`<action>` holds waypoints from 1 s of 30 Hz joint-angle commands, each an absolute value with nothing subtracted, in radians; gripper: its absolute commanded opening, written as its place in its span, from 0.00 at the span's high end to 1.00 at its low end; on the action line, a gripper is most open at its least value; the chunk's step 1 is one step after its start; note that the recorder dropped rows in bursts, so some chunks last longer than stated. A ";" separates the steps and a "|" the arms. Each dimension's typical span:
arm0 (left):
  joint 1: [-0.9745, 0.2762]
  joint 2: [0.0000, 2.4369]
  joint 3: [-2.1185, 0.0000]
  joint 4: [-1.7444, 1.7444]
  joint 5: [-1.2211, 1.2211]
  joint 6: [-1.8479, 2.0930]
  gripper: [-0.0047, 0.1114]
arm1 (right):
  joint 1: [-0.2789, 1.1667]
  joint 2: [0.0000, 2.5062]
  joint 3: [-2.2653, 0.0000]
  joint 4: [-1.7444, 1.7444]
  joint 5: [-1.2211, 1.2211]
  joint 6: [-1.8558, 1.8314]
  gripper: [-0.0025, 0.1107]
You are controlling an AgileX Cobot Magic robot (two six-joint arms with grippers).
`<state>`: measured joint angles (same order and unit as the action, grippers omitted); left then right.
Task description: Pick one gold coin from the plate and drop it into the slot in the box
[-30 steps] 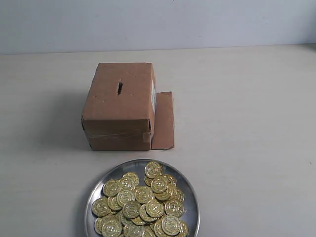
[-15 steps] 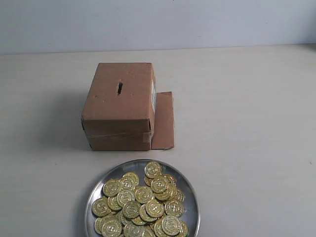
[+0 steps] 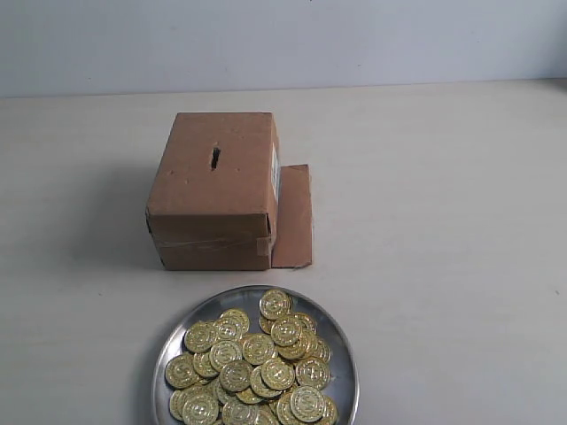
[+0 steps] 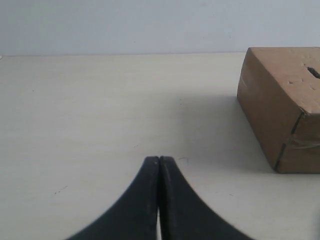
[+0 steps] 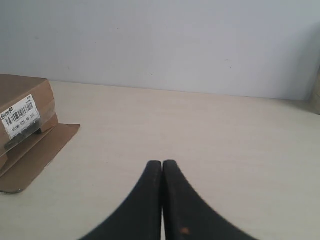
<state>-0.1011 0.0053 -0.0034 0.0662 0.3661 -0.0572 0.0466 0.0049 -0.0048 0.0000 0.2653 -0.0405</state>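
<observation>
The brown cardboard box (image 3: 217, 186) stands mid-table with the dark slot (image 3: 214, 158) cut in its top face. In front of it the silver plate (image 3: 347, 354) holds a heap of several gold coins (image 3: 252, 367). Neither gripper shows in the exterior view. My left gripper (image 4: 159, 161) is shut and empty over bare table, with the box (image 4: 280, 115) off to its side and the slot (image 4: 313, 72) at the frame edge. The right gripper (image 5: 162, 164) is also shut with nothing in it, and the box's labelled side (image 5: 22, 115) lies off to one side.
A loose cardboard flap (image 3: 293, 217) lies flat against the box's right side, also seen as the flap (image 5: 37, 157) in the right wrist view. A pale wall (image 3: 283, 40) backs the cream table (image 3: 443, 221).
</observation>
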 commanded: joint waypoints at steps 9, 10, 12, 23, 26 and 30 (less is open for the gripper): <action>-0.100 0.000 0.000 0.066 0.356 -0.055 0.96 | 0.041 0.000 0.000 0.000 0.258 -0.039 0.98; -0.100 0.000 0.000 0.066 0.356 -0.055 0.96 | 0.041 0.000 0.000 0.000 0.256 -0.039 0.98; -0.100 0.000 0.000 0.066 0.354 -0.056 0.96 | 0.041 0.000 0.000 0.026 0.236 -0.038 0.98; -0.100 0.000 0.000 0.066 0.167 -0.056 0.96 | 0.041 0.000 0.000 0.108 0.073 0.051 0.98; -0.100 0.000 0.000 0.066 0.173 -0.056 0.96 | 0.041 0.000 0.000 0.108 0.073 0.055 0.98; -0.100 0.000 0.000 0.066 0.173 -0.056 0.96 | 0.041 0.000 0.000 0.108 0.073 0.055 0.98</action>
<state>-0.1011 0.0053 -0.0034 0.0662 0.1884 -0.0572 0.0466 0.0049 -0.0048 0.1062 0.0871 0.0499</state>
